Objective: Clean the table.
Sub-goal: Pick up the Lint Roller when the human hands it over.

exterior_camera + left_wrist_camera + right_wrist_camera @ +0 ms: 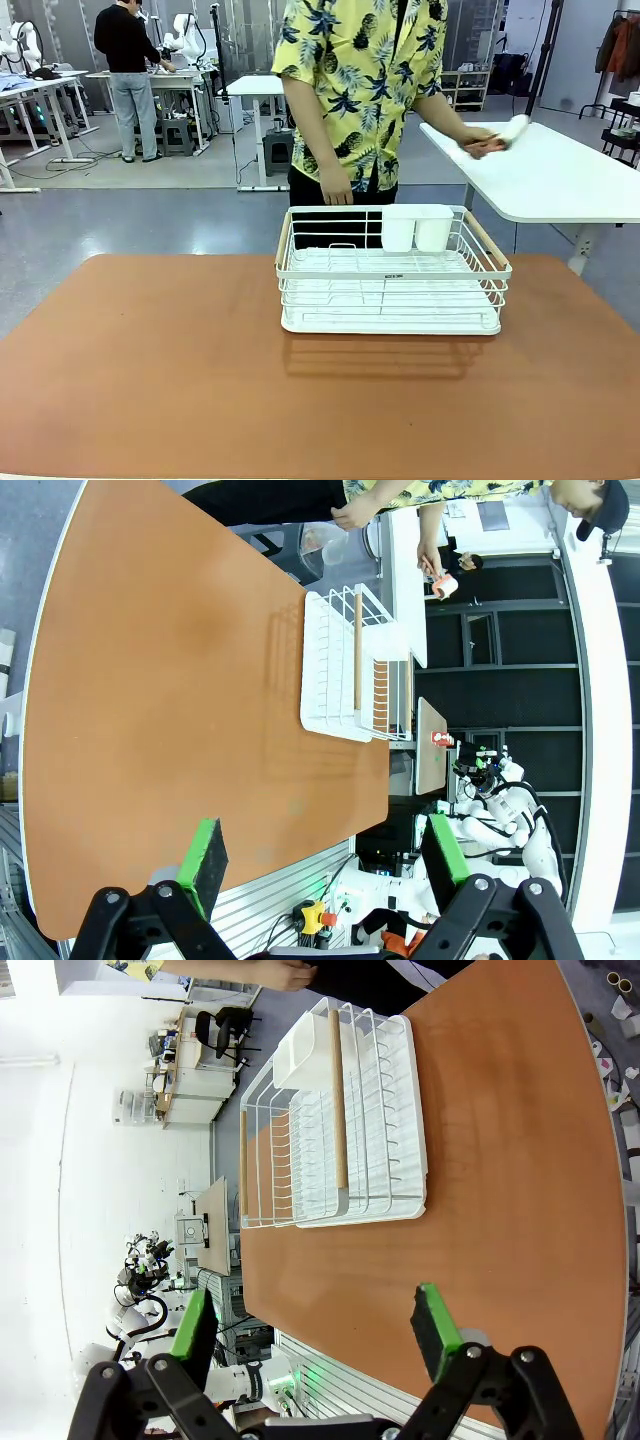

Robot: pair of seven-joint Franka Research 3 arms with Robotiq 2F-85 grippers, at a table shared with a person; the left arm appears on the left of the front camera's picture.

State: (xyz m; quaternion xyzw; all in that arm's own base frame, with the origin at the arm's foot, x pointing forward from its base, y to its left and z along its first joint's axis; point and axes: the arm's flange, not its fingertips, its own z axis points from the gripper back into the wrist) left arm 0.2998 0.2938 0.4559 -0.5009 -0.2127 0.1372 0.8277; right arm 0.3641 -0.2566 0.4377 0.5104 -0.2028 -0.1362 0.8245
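Now your left fingers and right fingers are hovering released, the tabletop stretching sideways ahead, equally near both

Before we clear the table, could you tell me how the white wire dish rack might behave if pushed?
Probably stiff and light: the white wire dish rack is thin open wire. Low and wide, it should slide on the smooth reddish-brown table, not tip.

Table cut off, pic's L/R edges.

obstacle: dish rack at far middle | free: table near half, both rack flanks
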